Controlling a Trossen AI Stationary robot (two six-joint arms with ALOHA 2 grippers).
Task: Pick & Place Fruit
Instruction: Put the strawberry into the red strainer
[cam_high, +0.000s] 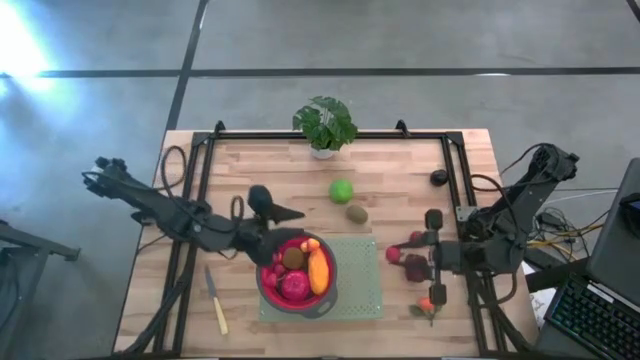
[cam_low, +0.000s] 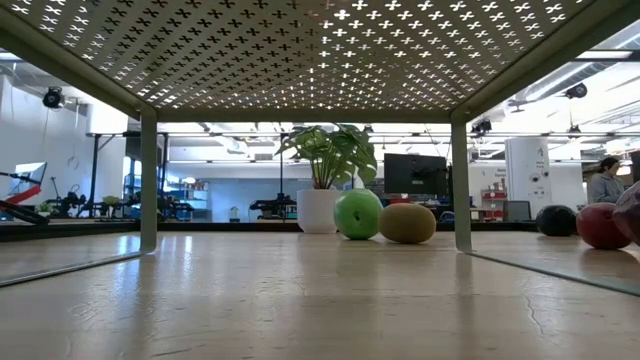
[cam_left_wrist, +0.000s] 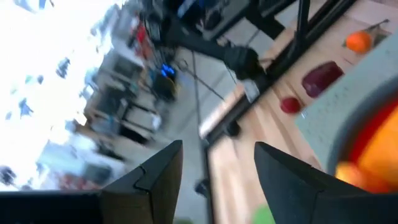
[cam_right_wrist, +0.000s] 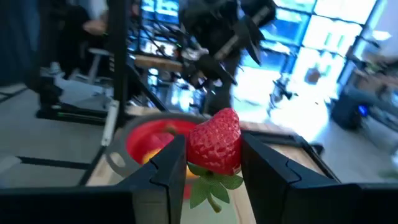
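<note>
Our left arm reaches in from the left side of the worktop, stretched out long and high toward the middle. Its end effector (cam_high: 272, 232) hangs at the front middle part of the worktop, and its two dark fingers (cam_left_wrist: 155, 177) stand apart with nothing between them. Our right arm is folded up at the right side of the worktop, with the wrist pointing in toward the middle. Its end effector (cam_right_wrist: 211, 163) is pinched onto a red strawberry (cam_right_wrist: 216, 147), with one dark finger on each side of it.
</note>
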